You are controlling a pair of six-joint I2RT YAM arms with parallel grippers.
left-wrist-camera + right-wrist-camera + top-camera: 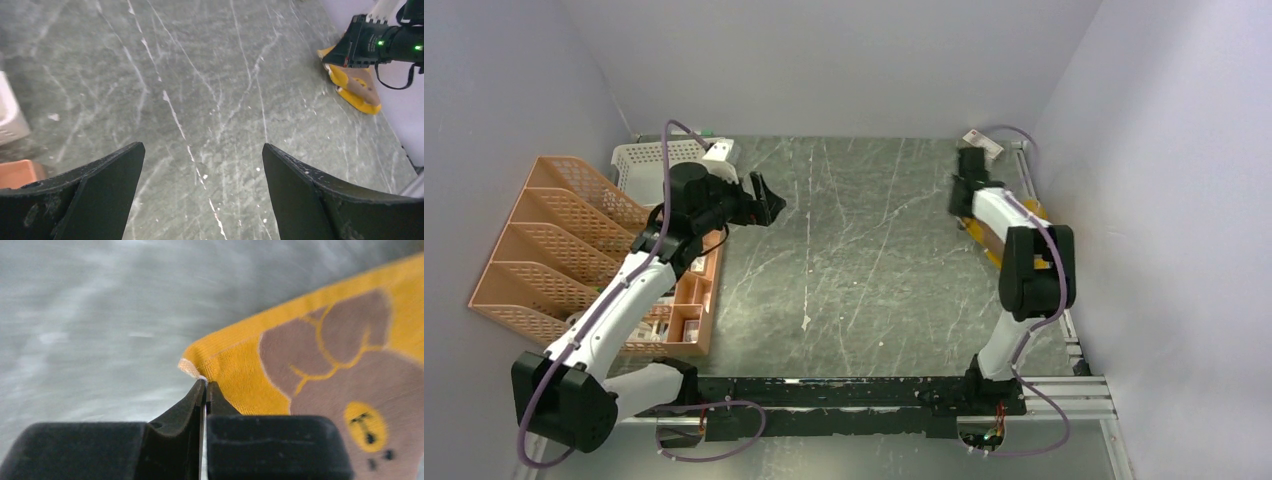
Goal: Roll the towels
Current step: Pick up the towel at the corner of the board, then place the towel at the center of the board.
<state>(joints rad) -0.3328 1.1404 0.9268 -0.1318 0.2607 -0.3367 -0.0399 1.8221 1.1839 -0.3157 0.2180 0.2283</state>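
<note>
the mustard towel (320, 365) lies at the far right of the desk (864, 250), close against the wall. the right gripper (204, 385) is the one on it. its fingers are pressed together on one corner of the cloth, with the pale hem poking out just past the tips. the rest of the towel spreads away to the fingers' right, so i'd judge any pull has to run inward, toward the middle of the desk. the right arm is folded with its elbow high, and from above it hides much of the towel. the left gripper (202, 150) hangs well apart over bare desk, fingers spread wide, holding nothing.
</note>
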